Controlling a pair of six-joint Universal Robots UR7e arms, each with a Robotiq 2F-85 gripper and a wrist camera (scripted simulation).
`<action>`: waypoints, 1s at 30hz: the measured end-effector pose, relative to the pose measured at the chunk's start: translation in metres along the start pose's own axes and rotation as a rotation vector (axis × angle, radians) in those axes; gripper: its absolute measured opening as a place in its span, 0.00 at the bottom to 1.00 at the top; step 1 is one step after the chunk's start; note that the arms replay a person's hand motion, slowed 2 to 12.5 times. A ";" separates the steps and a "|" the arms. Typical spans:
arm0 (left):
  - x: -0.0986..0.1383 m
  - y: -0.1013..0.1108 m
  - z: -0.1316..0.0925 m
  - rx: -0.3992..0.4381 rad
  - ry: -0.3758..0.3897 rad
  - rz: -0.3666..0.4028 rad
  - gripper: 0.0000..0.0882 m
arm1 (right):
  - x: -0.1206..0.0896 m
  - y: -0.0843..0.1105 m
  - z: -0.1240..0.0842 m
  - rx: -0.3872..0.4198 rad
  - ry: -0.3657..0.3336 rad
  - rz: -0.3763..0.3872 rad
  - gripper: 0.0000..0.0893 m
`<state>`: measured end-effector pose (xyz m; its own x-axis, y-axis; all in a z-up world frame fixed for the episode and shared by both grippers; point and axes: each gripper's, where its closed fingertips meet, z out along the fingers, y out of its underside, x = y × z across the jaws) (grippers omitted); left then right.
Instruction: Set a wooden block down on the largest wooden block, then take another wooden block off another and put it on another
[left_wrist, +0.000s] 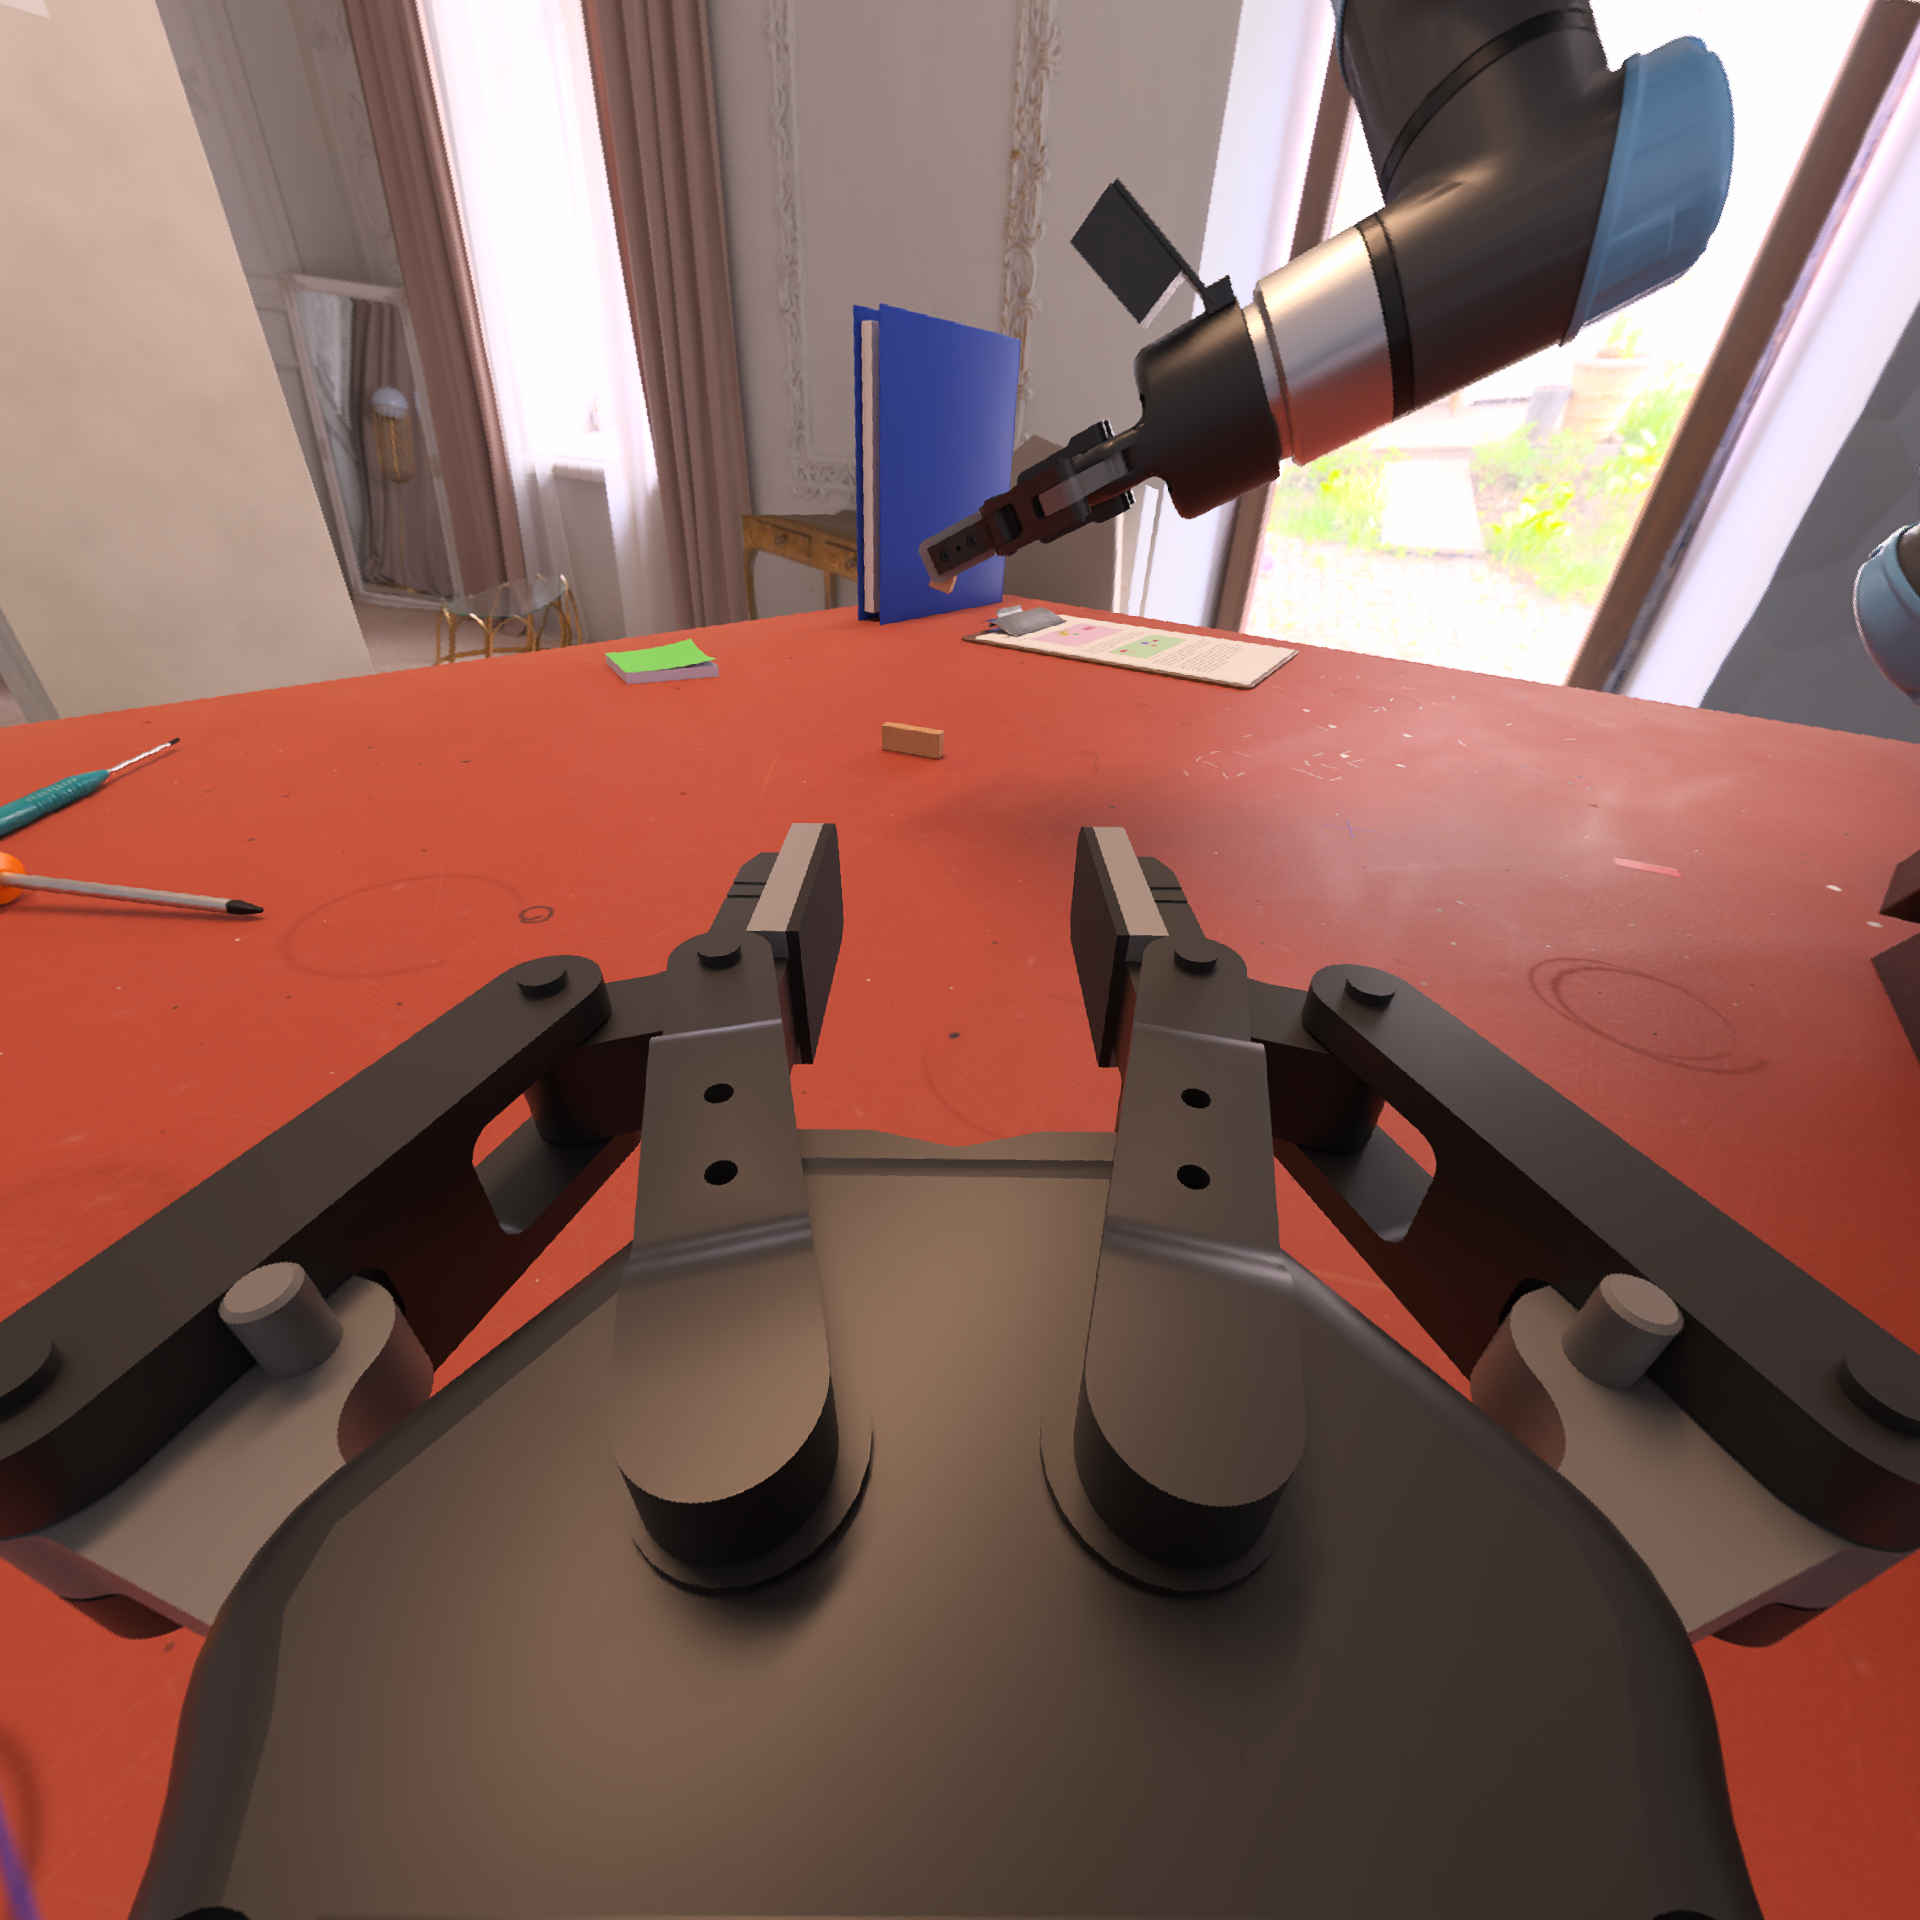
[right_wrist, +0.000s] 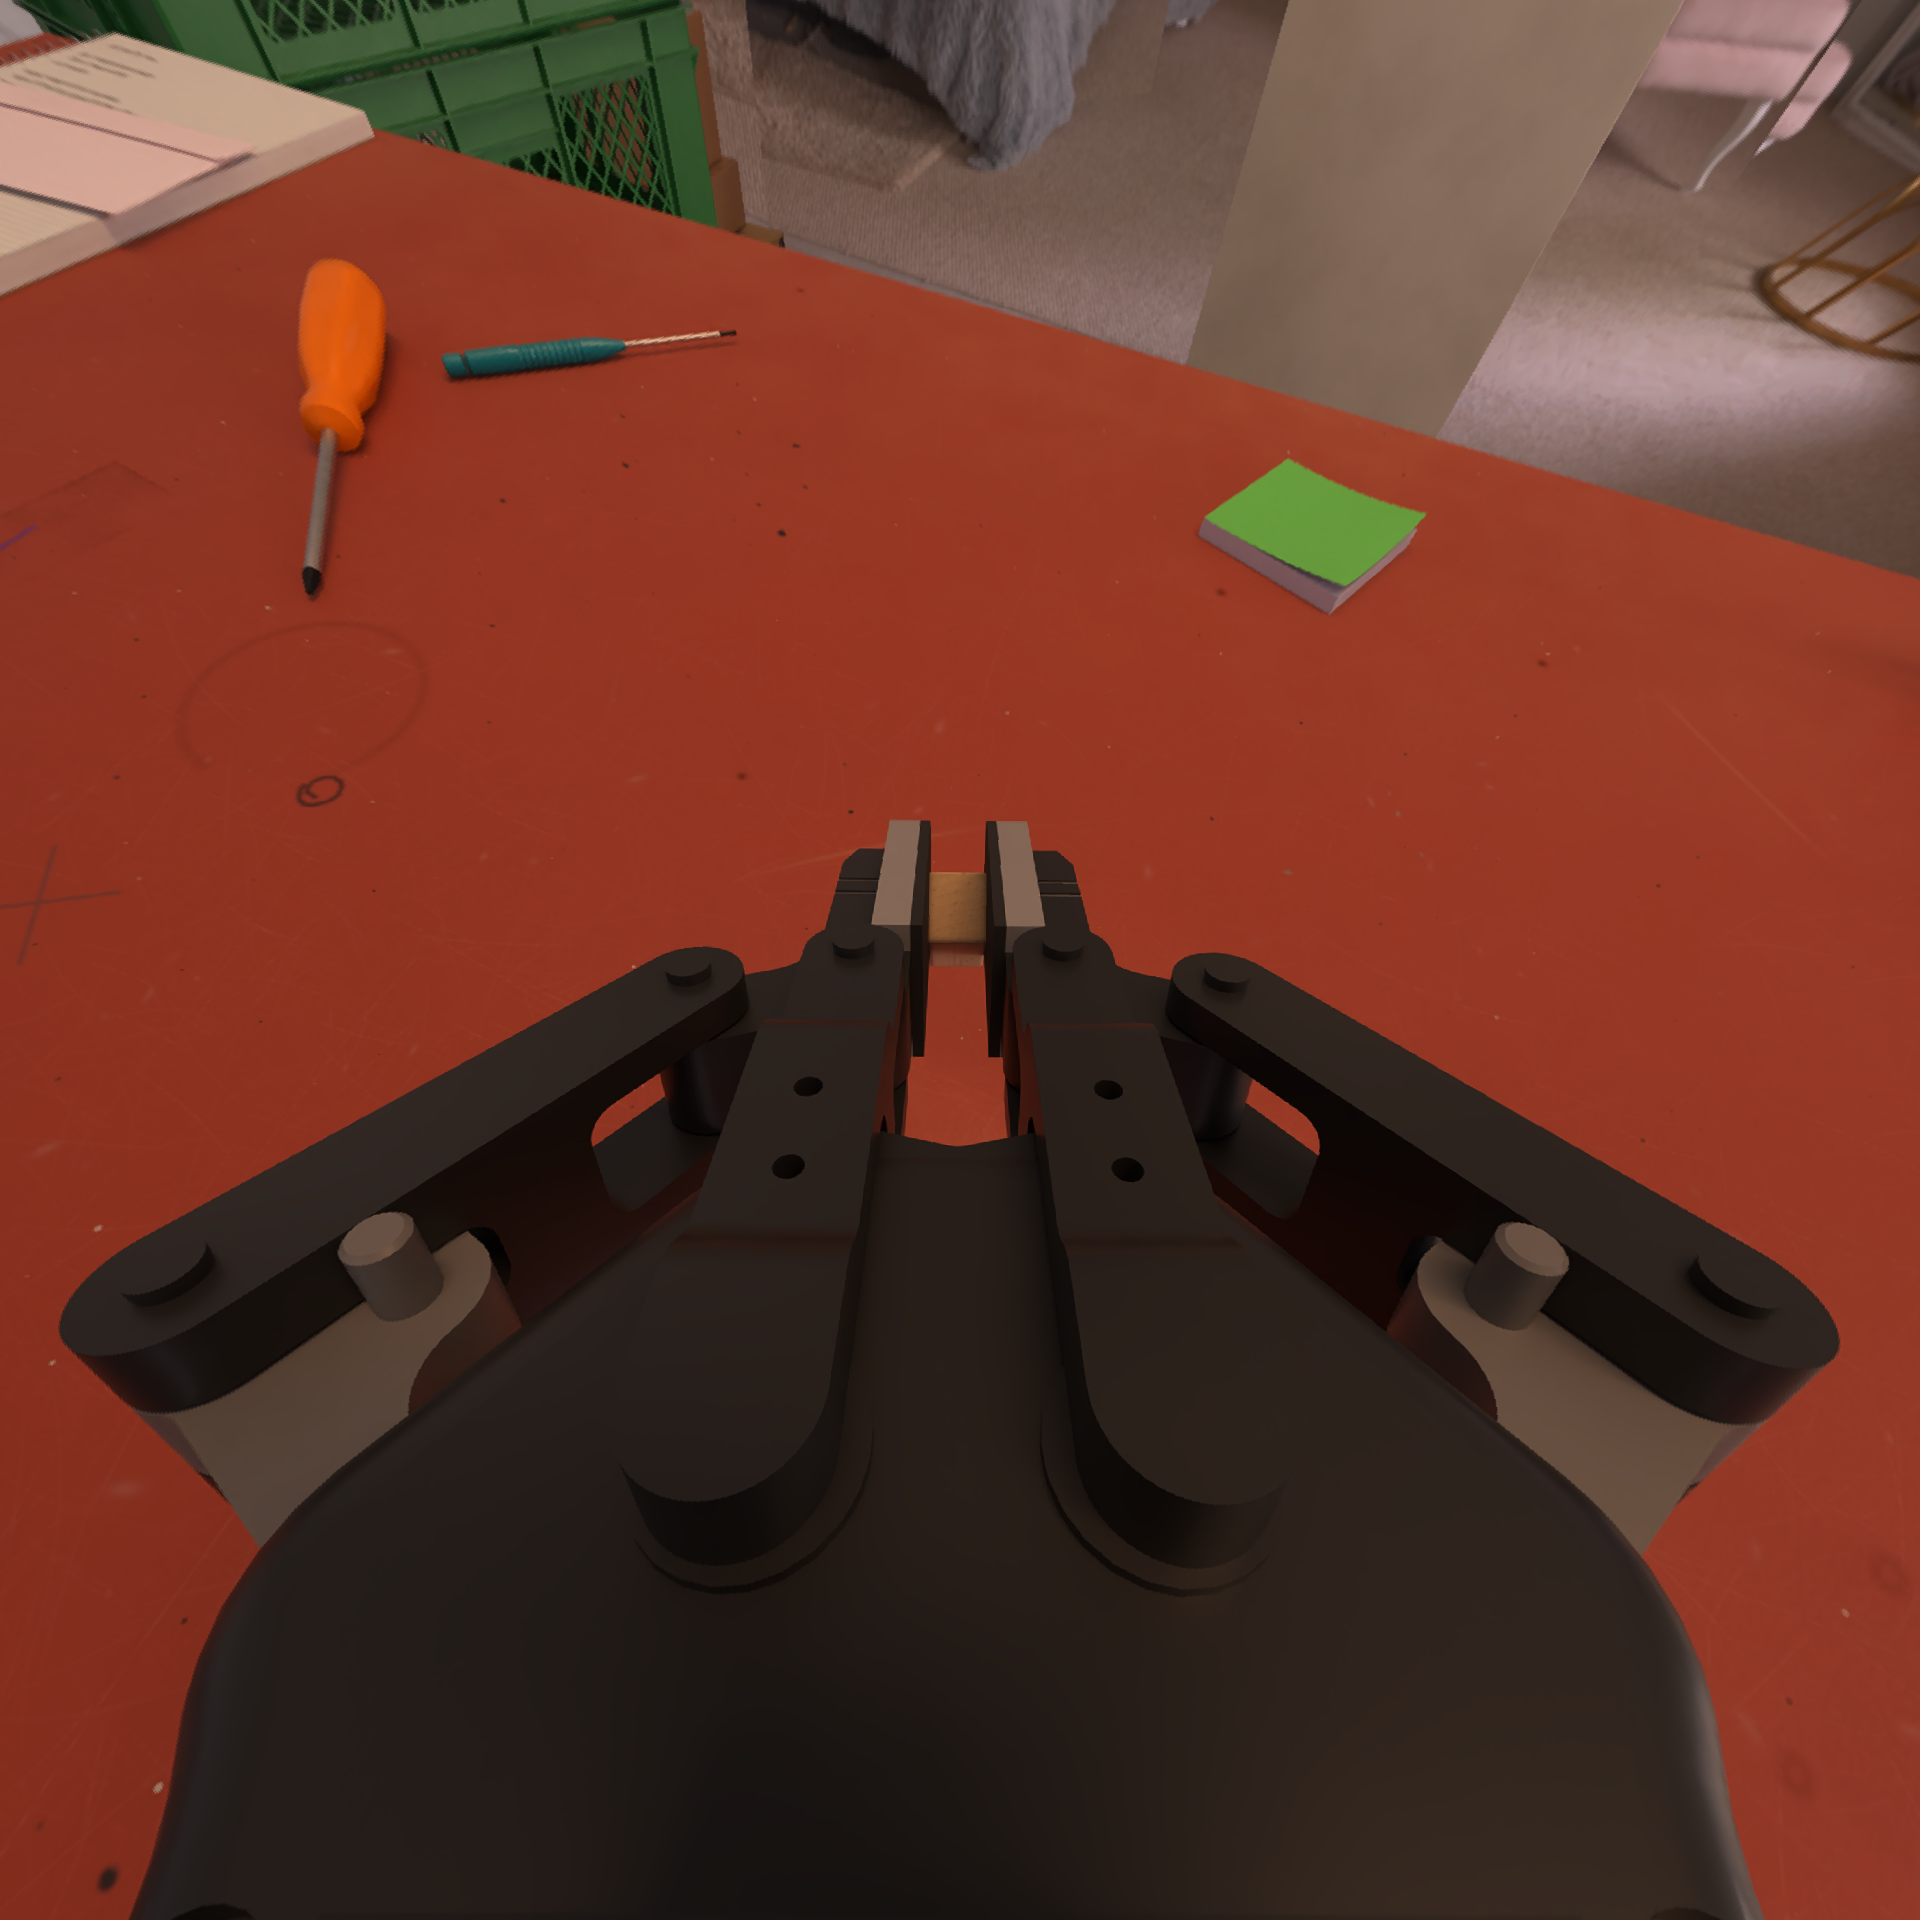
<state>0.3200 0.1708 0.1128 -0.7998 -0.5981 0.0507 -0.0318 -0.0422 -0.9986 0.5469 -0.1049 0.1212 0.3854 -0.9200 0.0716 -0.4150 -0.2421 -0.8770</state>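
In the right wrist view, my right gripper (right_wrist: 957, 878) is shut on a small light wooden block (right_wrist: 956, 906) and holds it above the red table (right_wrist: 1351, 831). In the left wrist view, that gripper (left_wrist: 948, 566) hangs in the air in front of a blue binder, with a bit of the block (left_wrist: 943, 584) showing at its tip. Another small wooden block (left_wrist: 912, 739) lies on the table below and ahead of it. My left gripper (left_wrist: 956, 894) is open and empty, low over the table, well short of that block. Dark brown block-like shapes (left_wrist: 1901, 904) show at the right edge, mostly cut off.
A blue binder (left_wrist: 935, 457) stands at the far edge, with a clipboard (left_wrist: 1132, 649) to its right. A green sticky-note pad (right_wrist: 1314, 530), an orange screwdriver (right_wrist: 338, 364) and a teal tool (right_wrist: 551, 355) lie on the table. A book (right_wrist: 125, 145) and a green crate (right_wrist: 499, 73) sit at the far left.
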 end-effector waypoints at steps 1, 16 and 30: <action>0.000 0.000 0.000 0.000 0.000 -0.001 0.46 | 0.001 0.002 0.002 -0.009 -0.001 0.003 0.10; -0.001 0.000 0.000 0.003 -0.001 -0.008 0.46 | 0.017 0.024 0.030 -0.133 0.000 0.028 0.10; -0.002 -0.001 0.000 0.011 -0.003 -0.021 0.46 | 0.030 0.039 0.050 -0.192 0.029 0.041 0.10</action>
<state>0.3216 0.1726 0.1140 -0.7970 -0.5996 0.0721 -0.0420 -0.0641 -0.9971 0.5836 -0.1269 0.0660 0.3421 -0.9381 0.0539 -0.5805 -0.2561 -0.7730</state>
